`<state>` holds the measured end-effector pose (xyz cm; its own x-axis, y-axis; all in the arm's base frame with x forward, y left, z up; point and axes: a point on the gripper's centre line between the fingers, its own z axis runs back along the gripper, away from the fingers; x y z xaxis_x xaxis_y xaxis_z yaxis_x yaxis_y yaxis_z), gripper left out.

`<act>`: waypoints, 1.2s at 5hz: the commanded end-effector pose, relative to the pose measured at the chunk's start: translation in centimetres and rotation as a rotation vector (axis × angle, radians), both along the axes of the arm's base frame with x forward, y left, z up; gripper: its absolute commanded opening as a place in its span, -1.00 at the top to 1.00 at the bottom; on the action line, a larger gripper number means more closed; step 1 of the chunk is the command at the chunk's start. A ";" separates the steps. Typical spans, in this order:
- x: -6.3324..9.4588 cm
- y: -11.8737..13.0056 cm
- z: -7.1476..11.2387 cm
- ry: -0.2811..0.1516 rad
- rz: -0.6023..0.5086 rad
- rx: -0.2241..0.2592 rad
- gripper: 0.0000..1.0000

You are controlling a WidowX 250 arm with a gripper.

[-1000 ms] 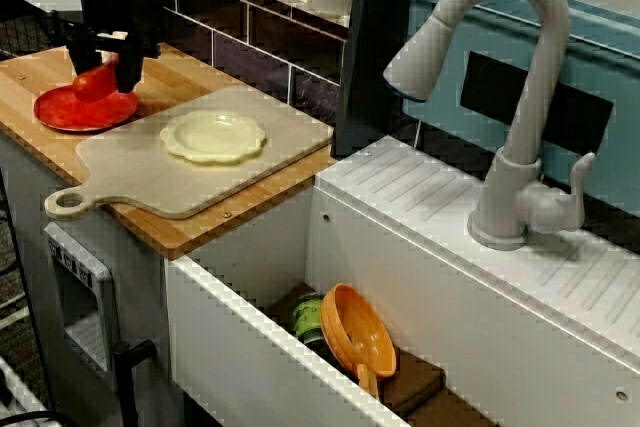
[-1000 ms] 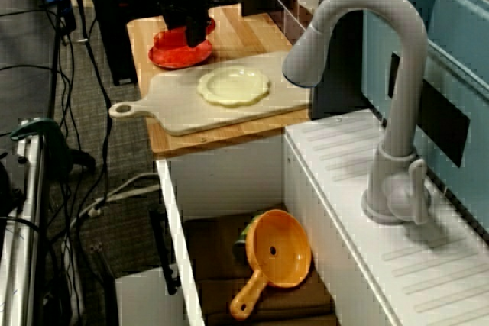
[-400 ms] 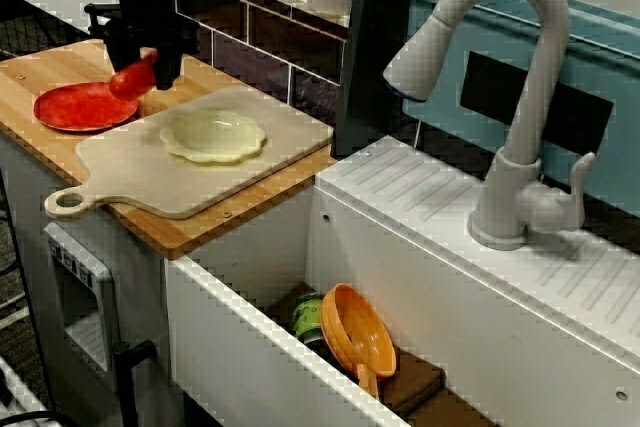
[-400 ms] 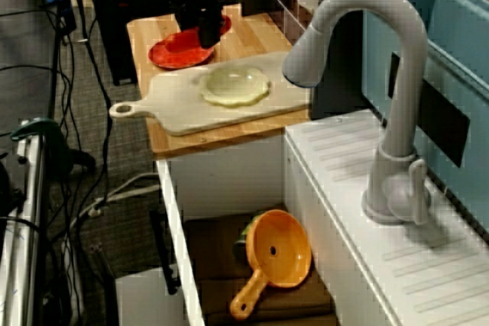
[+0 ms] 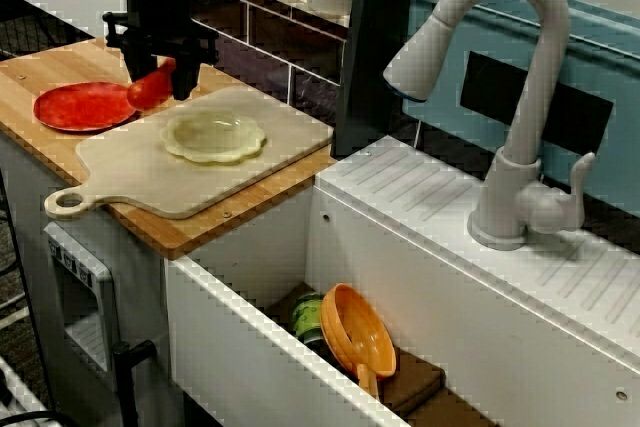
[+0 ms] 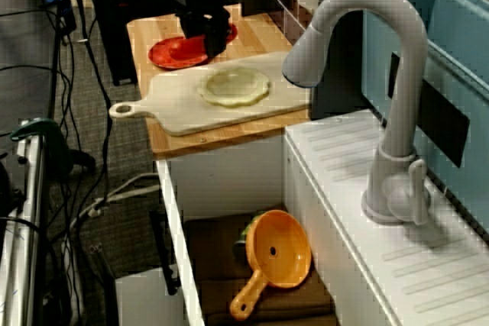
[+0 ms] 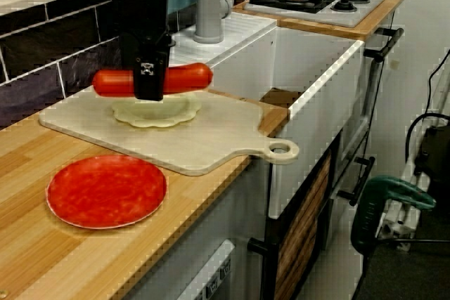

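Red and round, a flat plate (image 7: 105,191) lies on the wooden counter (image 7: 42,265), down left of the jaws. Black jaws grip a red toy sausage (image 7: 188,76) by its middle, holding it level in the air. Below them, slightly right, a pale yellow scalloped dish (image 7: 158,114) sits on a beige handled cutting board (image 7: 211,142).

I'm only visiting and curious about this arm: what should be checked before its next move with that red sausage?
1. Black gripper shut on red sausage, held level: ok.
2. Sausage lifted, touching nothing below: ok.
3. Pale yellow scalloped plate empty, on beige cutting board: ok.
4. Sausage squarely above that plate: not yet; it is still off toward the red plate.
5. Round red plate empty on wooden counter: ok.
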<state>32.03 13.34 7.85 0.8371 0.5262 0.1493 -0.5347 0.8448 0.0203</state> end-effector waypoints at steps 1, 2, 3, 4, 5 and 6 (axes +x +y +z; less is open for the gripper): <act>-0.1 -0.3 1.6 -0.049 0.005 0.001 1.00; 0.4 -0.4 1.0 -0.040 0.020 0.004 1.00; 1.1 -0.7 0.5 -0.049 0.033 0.007 1.00; 1.8 -1.6 -0.1 -0.053 0.045 0.025 1.00; 2.1 -1.9 -0.5 -0.064 0.046 0.039 1.00; 2.3 -1.7 -0.7 -0.055 0.054 0.057 -0.96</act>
